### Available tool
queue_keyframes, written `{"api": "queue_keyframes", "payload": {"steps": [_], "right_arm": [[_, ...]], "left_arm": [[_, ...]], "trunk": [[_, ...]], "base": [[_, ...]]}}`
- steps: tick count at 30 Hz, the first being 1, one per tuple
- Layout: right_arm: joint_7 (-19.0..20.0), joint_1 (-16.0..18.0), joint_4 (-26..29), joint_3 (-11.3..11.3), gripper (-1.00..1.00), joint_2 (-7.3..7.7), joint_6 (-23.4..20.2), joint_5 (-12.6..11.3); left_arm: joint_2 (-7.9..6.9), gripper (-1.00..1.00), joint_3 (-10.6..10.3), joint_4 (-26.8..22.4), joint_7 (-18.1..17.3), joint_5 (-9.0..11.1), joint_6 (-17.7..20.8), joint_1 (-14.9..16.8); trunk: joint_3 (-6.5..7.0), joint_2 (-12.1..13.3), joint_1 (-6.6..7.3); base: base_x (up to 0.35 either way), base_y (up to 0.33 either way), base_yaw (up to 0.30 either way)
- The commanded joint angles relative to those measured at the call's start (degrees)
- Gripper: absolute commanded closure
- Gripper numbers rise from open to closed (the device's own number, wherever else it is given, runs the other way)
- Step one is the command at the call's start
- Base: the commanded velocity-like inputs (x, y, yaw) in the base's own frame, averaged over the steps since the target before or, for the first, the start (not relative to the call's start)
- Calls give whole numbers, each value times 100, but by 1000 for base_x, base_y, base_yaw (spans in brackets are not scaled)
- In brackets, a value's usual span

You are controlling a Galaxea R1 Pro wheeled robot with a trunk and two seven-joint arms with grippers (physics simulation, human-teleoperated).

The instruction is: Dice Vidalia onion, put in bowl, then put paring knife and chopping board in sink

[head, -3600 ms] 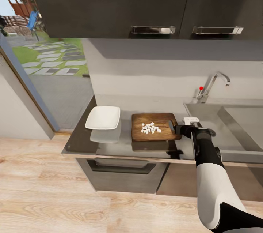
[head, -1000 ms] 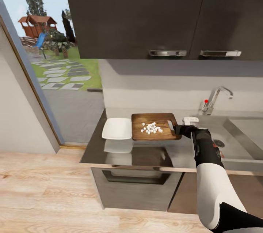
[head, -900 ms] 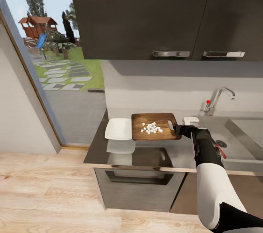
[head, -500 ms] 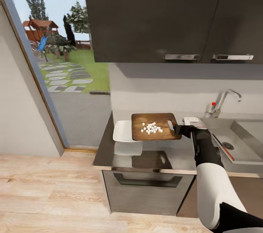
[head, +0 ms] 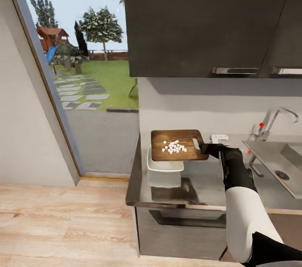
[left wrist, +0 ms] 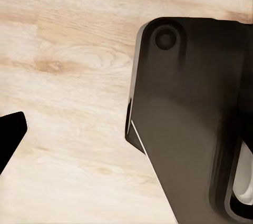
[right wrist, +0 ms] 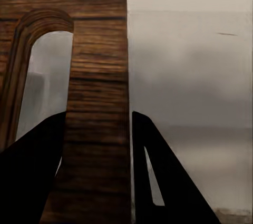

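Since earlier, head view has swung: bowl (head: 164, 166) now lies under the lifted chopping board (head: 178, 145) bearing diced onion (head: 173, 146), sink (head: 277, 162) rightward. Right wrist: right gripper (right wrist: 97, 171) pinches the board's handle end. Left wrist: left gripper's (left wrist: 10, 139) jaw state unclear, above floor (left wrist: 68, 66).

Setting: domestic kitchen, simulator render. Evidence: glossy grey countertop (head: 201, 183) over dark grey cabinets, centre to lower right; dark wall cupboards (head: 209, 19) with bar handles across the upper right; recessed grey sink (head: 277, 162) with chrome tap (head: 274, 120) and red knob at the right edge; light wood floor (head: 63, 221) along the bottom; tall window (head: 79, 61), upper left, onto a lawn, trees and a play structure.
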State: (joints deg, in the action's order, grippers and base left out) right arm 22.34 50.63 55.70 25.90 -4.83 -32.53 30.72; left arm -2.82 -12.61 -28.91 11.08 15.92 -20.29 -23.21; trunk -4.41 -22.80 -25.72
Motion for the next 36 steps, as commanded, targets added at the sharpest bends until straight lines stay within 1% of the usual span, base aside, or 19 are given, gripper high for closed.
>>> {"api": "queue_keyframes", "payload": {"steps": [1, 7, 20, 21, 23, 24, 26, 28, 30, 36], "right_arm": [[59, 9, 11, 25, 100, -9, -16, 39], [53, 9, 3, 28, 100, -9, -16, 39], [78, 9, -15, 36, 100, 39, 59, 39], [84, 9, -15, 45, 100, 46, 106, 39], [86, 9, -15, 63, 100, 60, 335, 42], [86, 9, -24, 87, 100, 92, 441, 40], [87, 9, -127, 103, 100, 163, 519, 39], [83, 9, -242, 109, 100, 236, 747, 39], [75, 9, -336, 115, 100, 265, 921, 39], [84, 9, -392, 117, 100, 278, 1011, 39]], "left_arm": [[-8, -100, -49, -9, 43, 34, -10, 1], [-8, -100, -49, -9, 43, 34, -10, 1], [-8, -100, -49, -9, 43, 34, -10, 1], [-8, -100, -49, -9, 43, 34, -10, 1], [-8, -100, -49, -9, 43, 34, -10, 1], [-8, -100, -49, -9, 43, 34, -10, 1], [-8, -100, -49, -9, 43, 34, -10, 1], [-8, -100, -49, -9, 43, 34, -10, 1], [-8, -100, -49, -9, 43, 34, -10, 1], [-8, -100, -49, -9, 43, 33, -10, 1]], "trunk": [[-2, -12, -7], [43, -12, -7], [47, -12, -7], [47, -12, -7], [47, -12, -7], [47, -12, -7], [47, -12, -7], [47, -12, -7], [47, -12, -7], [47, -12, -7]], "base": [[255, 267, 0], [253, 248, 0], [152, 146, 0], [136, 136, 0], [131, 134, 0], [129, 134, 0], [127, 133, 0], [113, 123, 0], [85, 102, 0], [13, 18, 0]]}}
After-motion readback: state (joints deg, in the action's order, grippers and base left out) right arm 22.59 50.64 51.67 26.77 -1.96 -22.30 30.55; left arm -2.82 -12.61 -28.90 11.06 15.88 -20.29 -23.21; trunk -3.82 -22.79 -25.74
